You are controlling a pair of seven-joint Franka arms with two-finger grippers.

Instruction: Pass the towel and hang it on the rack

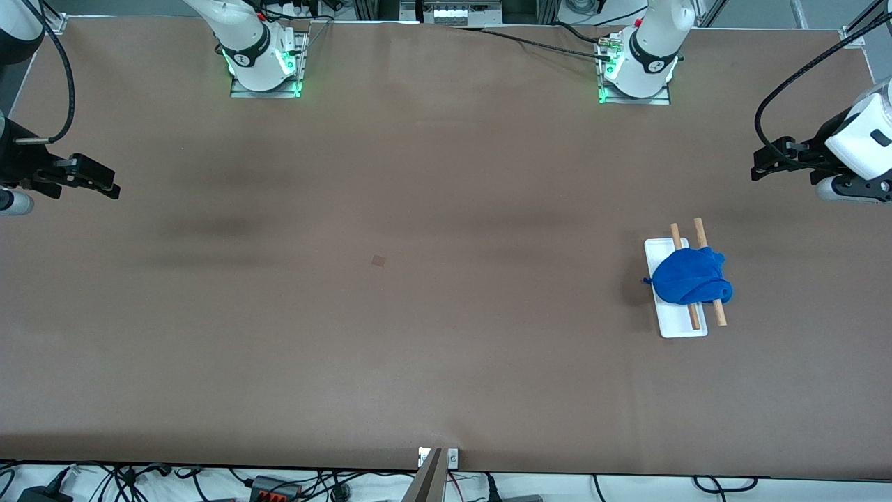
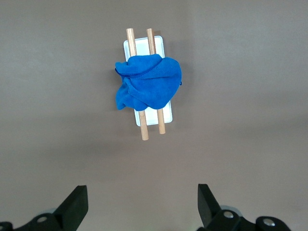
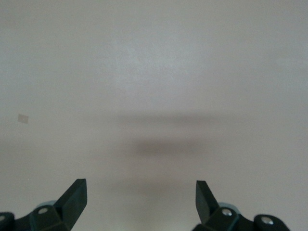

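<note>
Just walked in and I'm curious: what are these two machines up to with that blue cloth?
Right now neither is handling anything. The blue towel lies bunched over the two wooden rods of the small white rack, toward the left arm's end of the table. The left pincer and the right pincer both hang open over the bare table, apart from it.

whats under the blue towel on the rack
The bright blue fuzzy towel lies bunched over two light-brown wooden rods above the rack's white rectangular tray base. Rod ends and tray ends show; the covered middle stretch and the support cannot be seen.
</note>
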